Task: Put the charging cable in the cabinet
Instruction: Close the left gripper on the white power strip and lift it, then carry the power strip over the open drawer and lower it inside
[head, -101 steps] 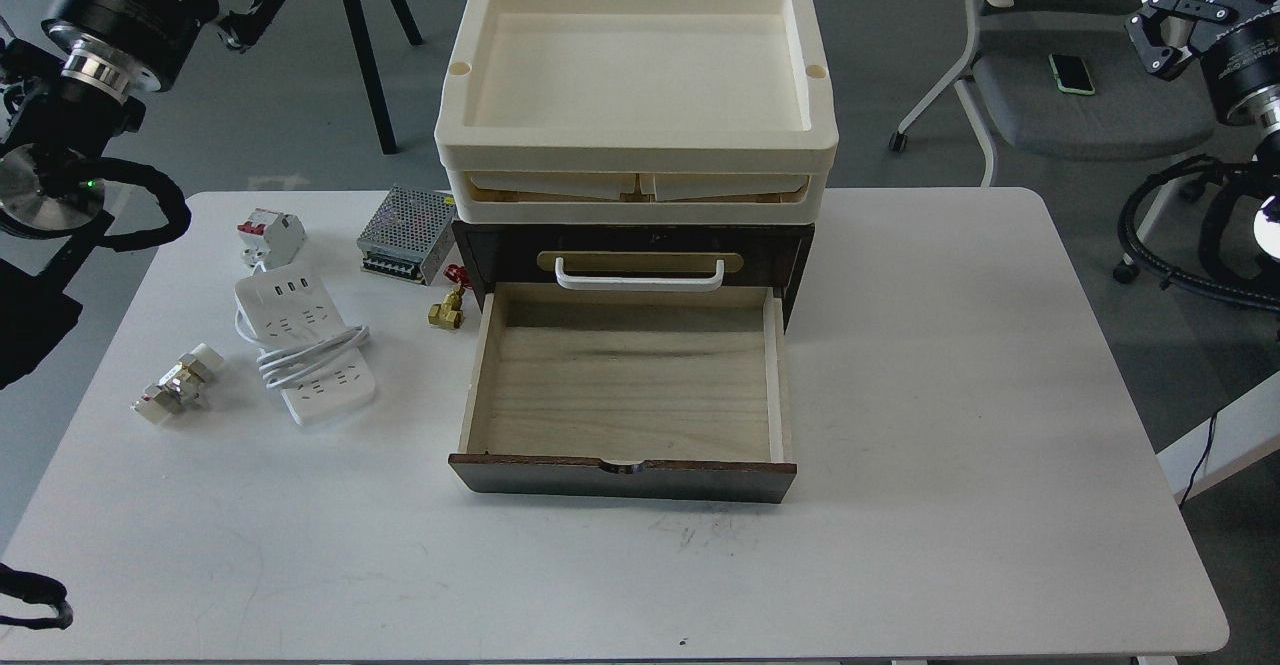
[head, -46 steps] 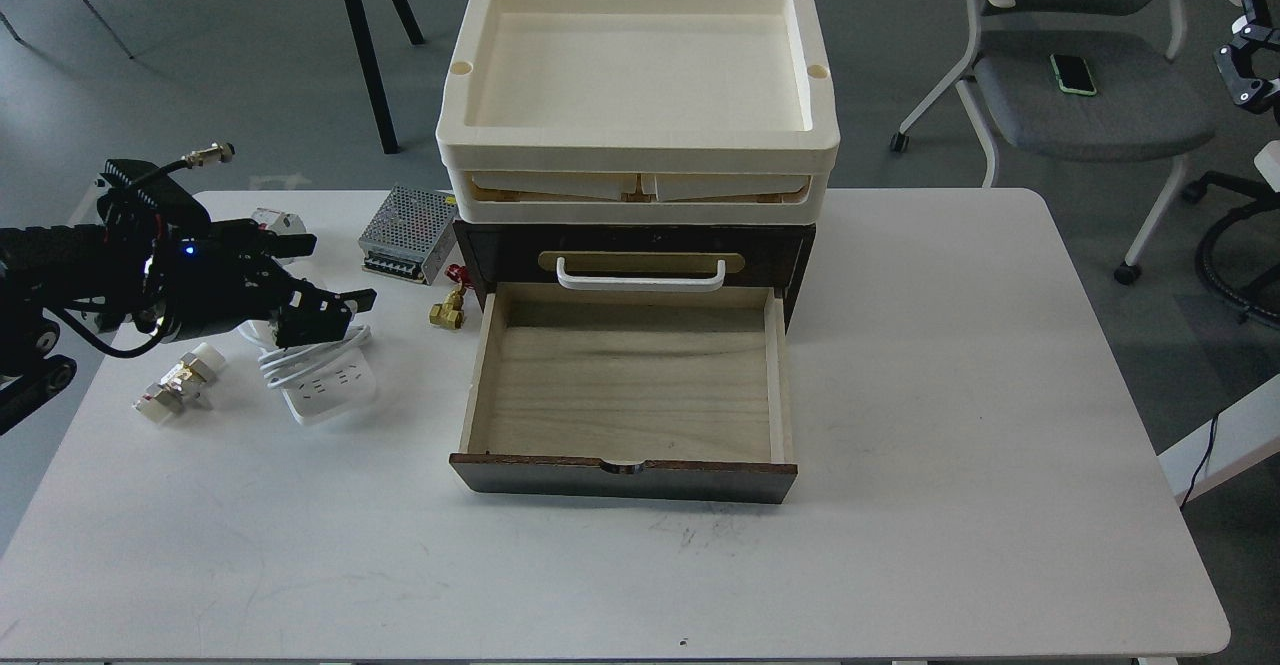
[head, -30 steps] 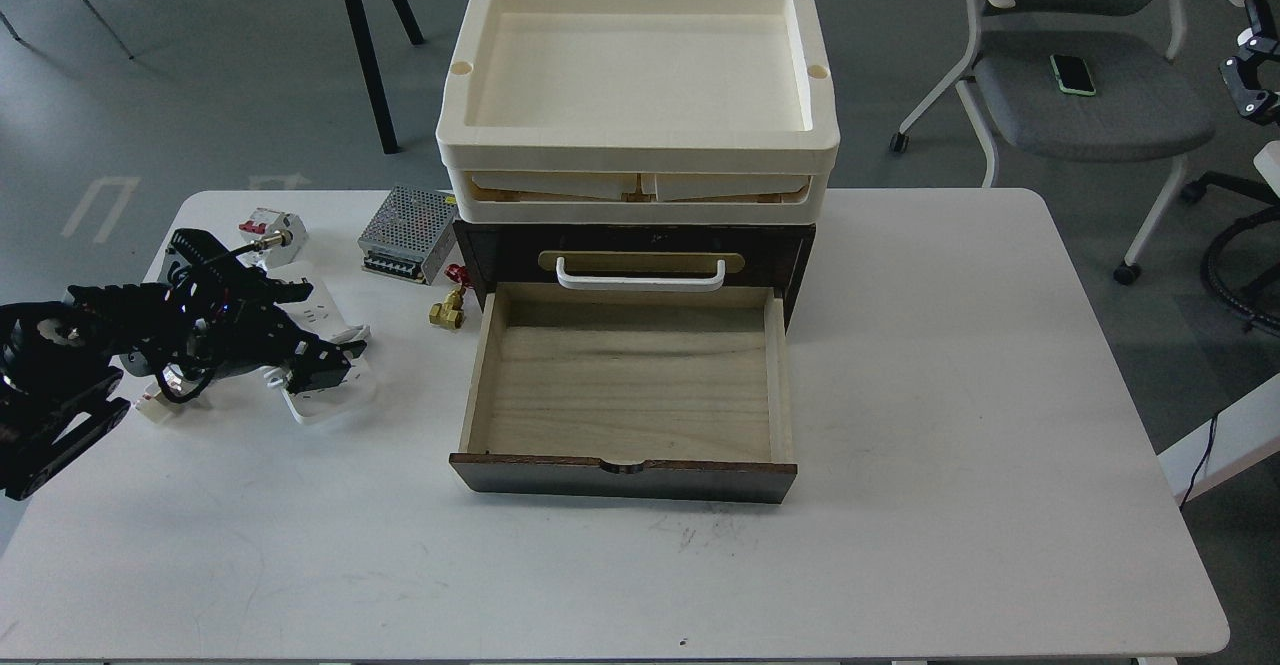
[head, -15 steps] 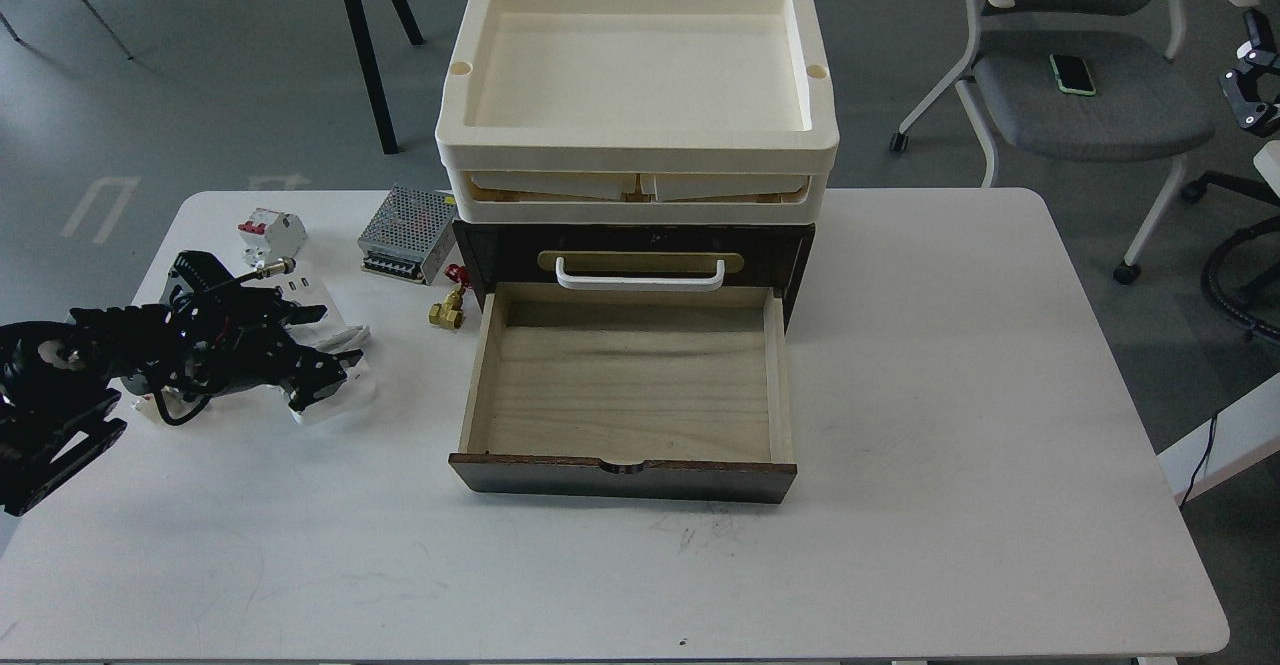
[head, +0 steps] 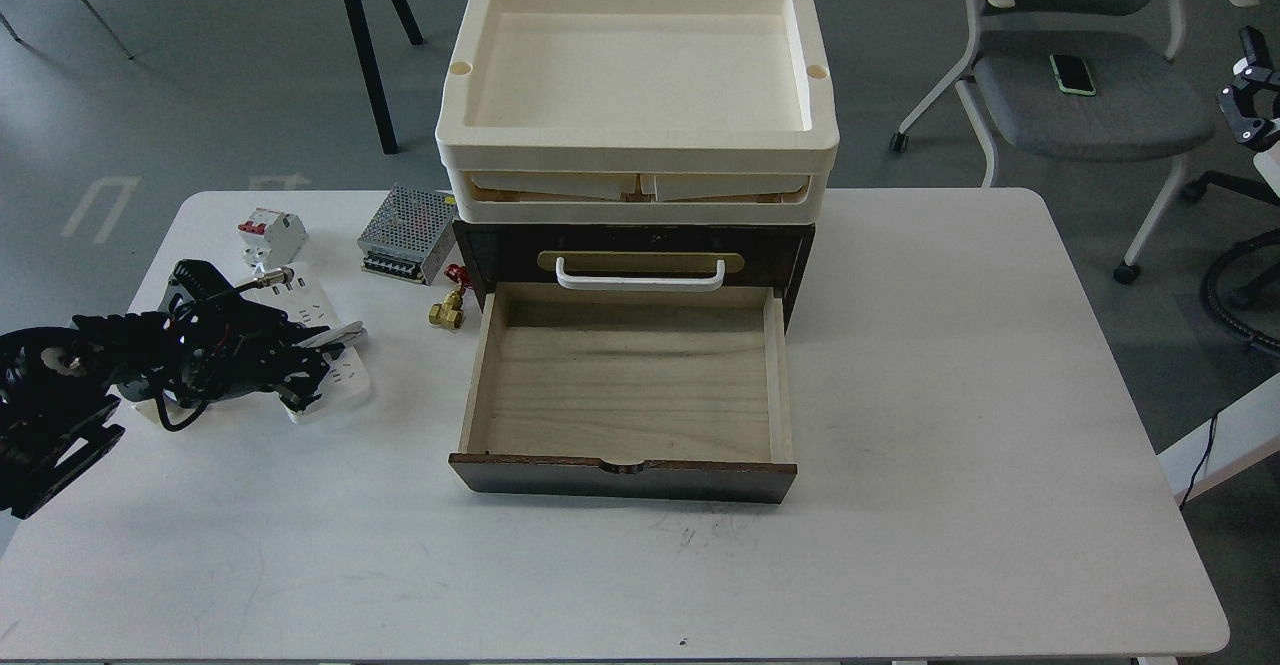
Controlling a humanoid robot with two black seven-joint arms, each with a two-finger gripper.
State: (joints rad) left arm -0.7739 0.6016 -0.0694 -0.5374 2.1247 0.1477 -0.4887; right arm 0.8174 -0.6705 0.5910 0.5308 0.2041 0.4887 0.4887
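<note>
charging cable (head: 325,370) lies flat on the left side of the tabletop (head: 950,395), white strip with its cord looped across the middle, well left of the cabinet.

largest first:
- tabletop: white, wide bare run on the right and near side.
- cream tray (head: 637,150): stacked on top of the cabinet, out of the way of the drawer below.
- cabinet (head: 632,255): dark brown, centre far. lower drawer (head: 627,385) pulled fully toward the near edge, pale wood floor bare. likely left open so the strip can drop straight in from above.
- left gripper (head: 300,370): arm comes in low from the left edge, gripper down on the strip's middle over the cord. dark against dark, so cannot tell whether the fingers are apart or closed on it. judged: at the grasp stage, lift not yet made.
- right gripper (head: 1250,110): parked high at the far right edge, off the tabletop; finger spacing unreadable.
- power supply box (head: 405,235), circuit breaker (head: 272,235), brass fitting (head: 447,310): small clutter far left, near the strip. the cord loop could snag on lift.
</note>
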